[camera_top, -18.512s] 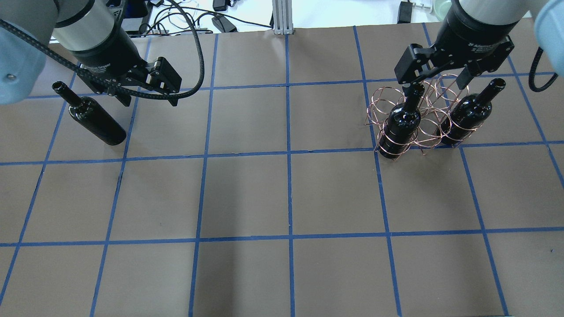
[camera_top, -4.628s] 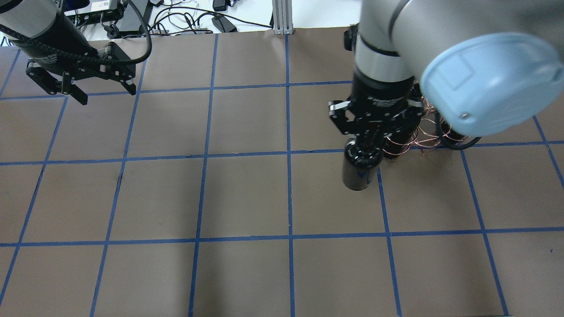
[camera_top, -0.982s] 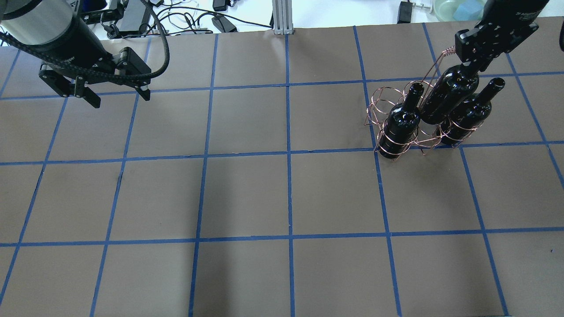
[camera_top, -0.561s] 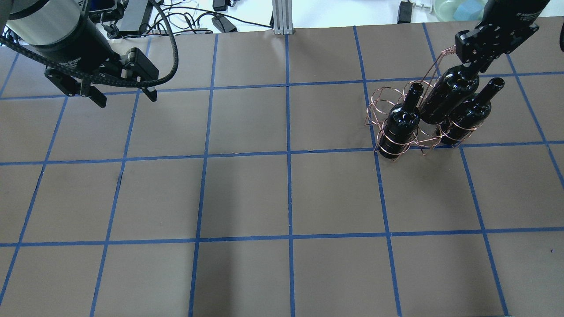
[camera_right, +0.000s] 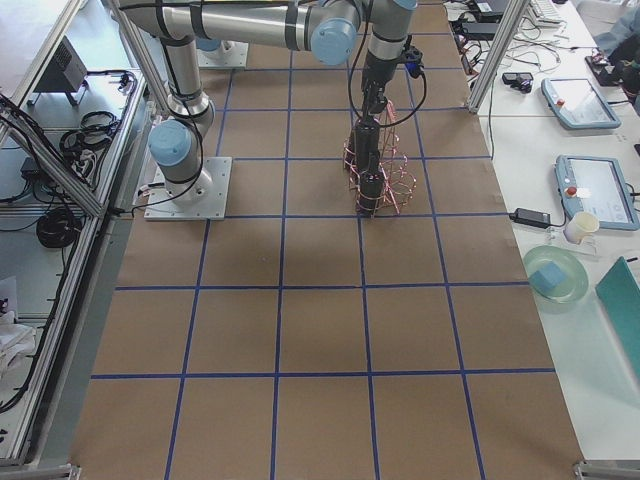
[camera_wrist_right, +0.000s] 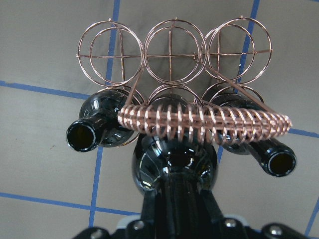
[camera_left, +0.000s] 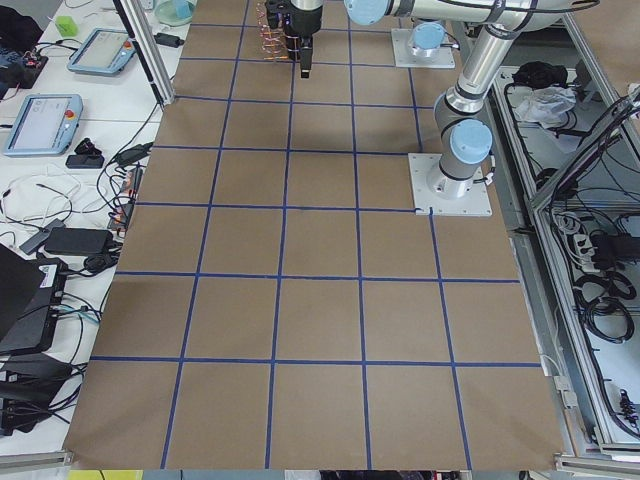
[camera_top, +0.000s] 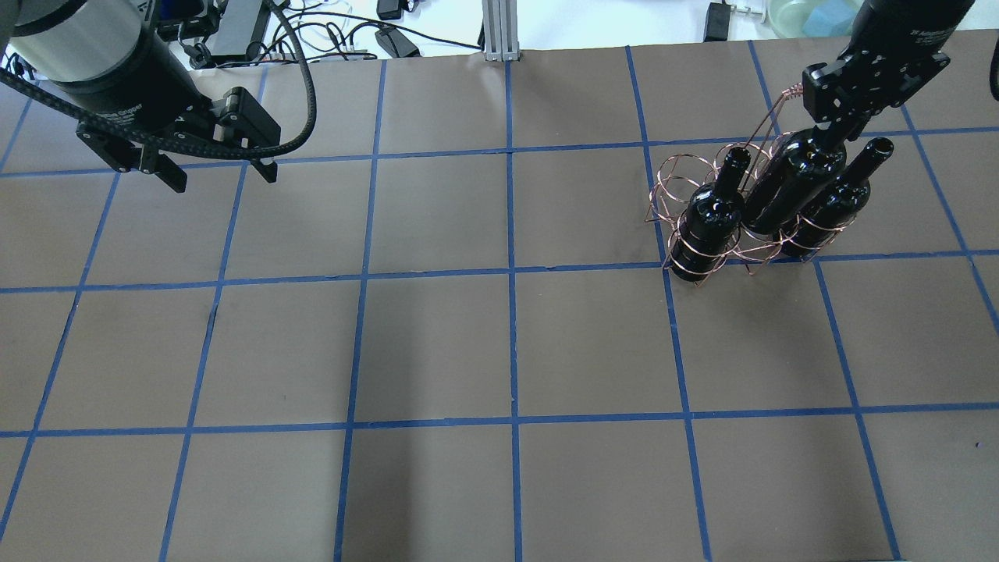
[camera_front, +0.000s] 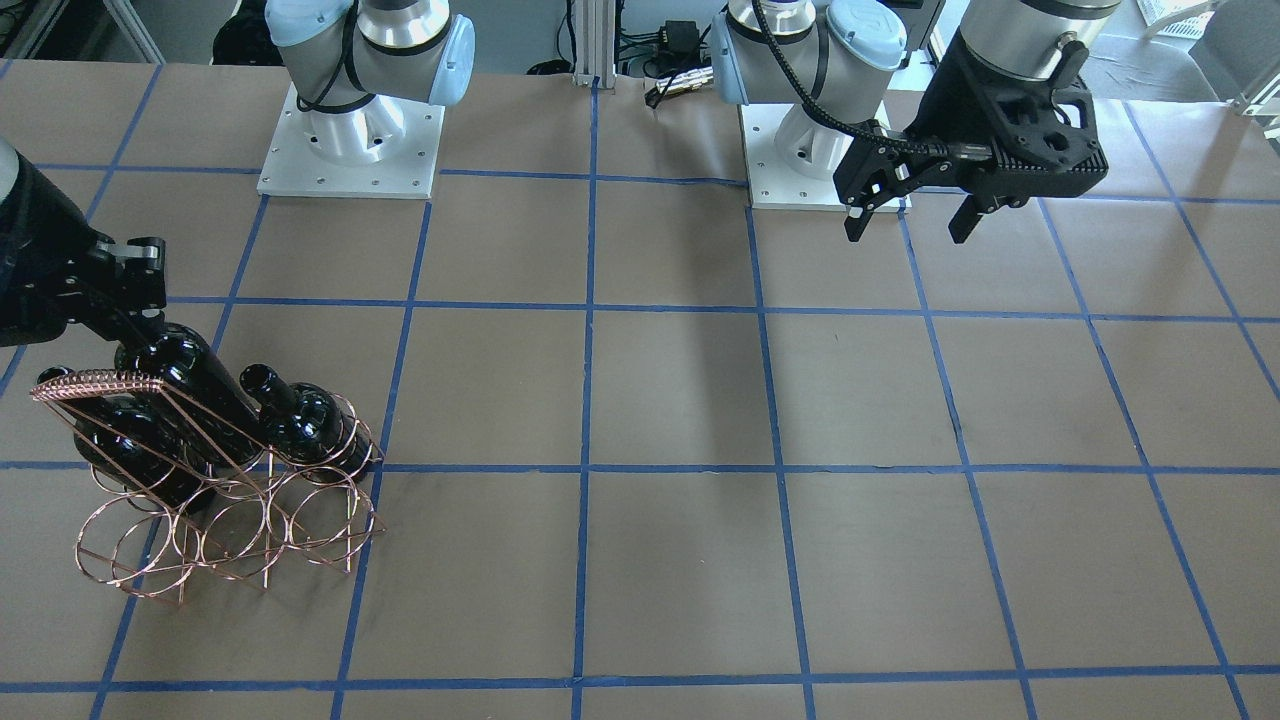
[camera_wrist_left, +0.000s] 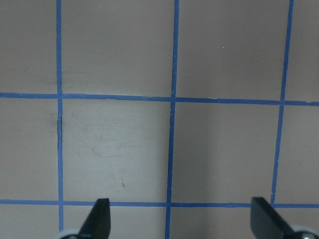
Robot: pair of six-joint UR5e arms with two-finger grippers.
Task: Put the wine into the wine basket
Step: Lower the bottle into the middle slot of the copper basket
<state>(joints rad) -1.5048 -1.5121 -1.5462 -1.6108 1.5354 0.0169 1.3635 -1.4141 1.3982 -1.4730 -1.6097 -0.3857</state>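
My right gripper [camera_top: 841, 129] is shut on the neck of a black wine bottle [camera_top: 796, 183] and holds it upright. The bottle's body sits in the middle ring of the copper wire basket [camera_top: 677, 176], between two look-alike bottles [camera_top: 710, 218] [camera_top: 831, 204] in the outer rings. In the right wrist view the held bottle [camera_wrist_right: 172, 164] is under the coiled handle [camera_wrist_right: 204, 122]; the far row of rings [camera_wrist_right: 172, 55] is empty. My left gripper [camera_top: 224, 178] is open and empty over bare table at the far left, as the left wrist view [camera_wrist_left: 182, 224] shows.
Brown table paper with a blue tape grid [camera_top: 511, 273]. Cables and boxes [camera_top: 343, 31] lie beyond the back edge. The two arm bases [camera_front: 350, 140] [camera_front: 820, 150] stand on the robot's side. A green bowl [camera_top: 788, 12] sits off the table at back right.
The held bottle has sunk a little lower into the basket's middle ring with my right gripper. My left gripper has drifted slightly, still open.
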